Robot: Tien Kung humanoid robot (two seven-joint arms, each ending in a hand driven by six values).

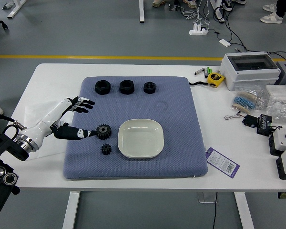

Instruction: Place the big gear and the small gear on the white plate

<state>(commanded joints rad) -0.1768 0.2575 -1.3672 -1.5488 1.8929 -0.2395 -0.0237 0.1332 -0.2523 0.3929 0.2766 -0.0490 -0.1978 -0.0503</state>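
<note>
Worktop (pixel 50 81), white, smooth and rectangular, supports a blue-grey, rectangular mat (pixel 182 138) of textured fabric. The black-and-white mechanical left hand (pixel 56 116), the only one in view, reaches over the mat; its fingers (pixel 75 133) are spread apart, clamped on nothing. The off-white, smooth, rounded-square plate (pixel 140 138) lies right of the hand, both gears outside it. The black, round, toothed big gear (pixel 104 131) is immediately right of the lowest fingertip; contact cannot be confirmed. Having no long axis, it probably requires more than a rightward shift before closure. The matching black small gear (pixel 106 149) lies just nearer the mat's near edge.
</note>
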